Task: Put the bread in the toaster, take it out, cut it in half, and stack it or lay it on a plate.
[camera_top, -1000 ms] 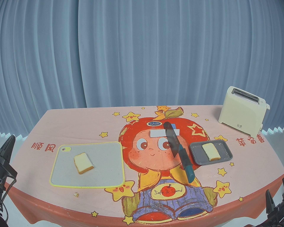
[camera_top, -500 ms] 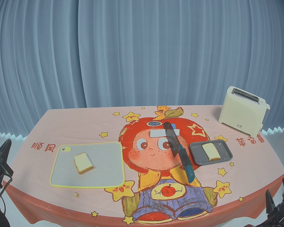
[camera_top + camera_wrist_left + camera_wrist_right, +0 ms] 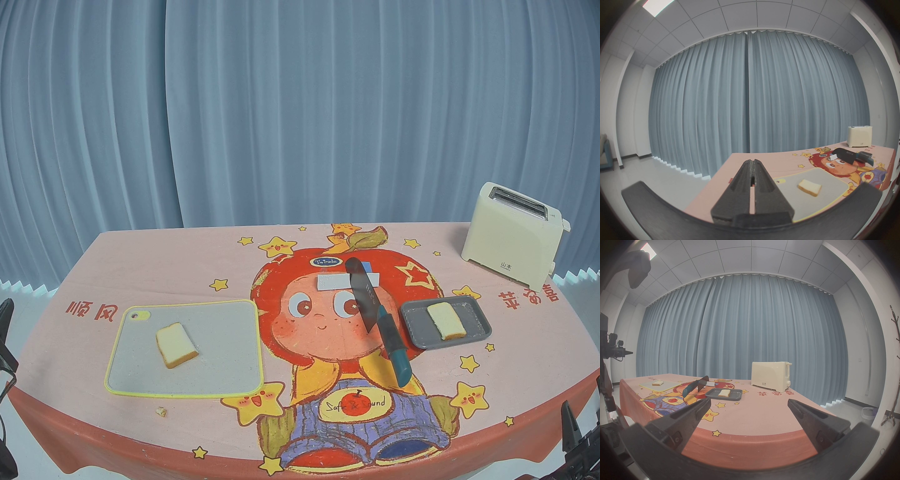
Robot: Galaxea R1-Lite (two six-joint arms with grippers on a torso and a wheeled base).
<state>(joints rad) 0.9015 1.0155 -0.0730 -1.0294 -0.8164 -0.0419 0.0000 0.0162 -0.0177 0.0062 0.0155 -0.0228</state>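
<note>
Beside the pink table (image 3: 156, 262), my left gripper (image 3: 752, 162), jaws pressed together, sinks lower; my right gripper (image 3: 749, 402) hangs spread. The tray (image 3: 415, 328) holds a bread half (image 3: 446, 320).

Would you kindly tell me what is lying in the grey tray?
One piece of bread lies flat in the tray, with bare grey floor around it and nothing else. Whatever is under the bread is covered.
</note>
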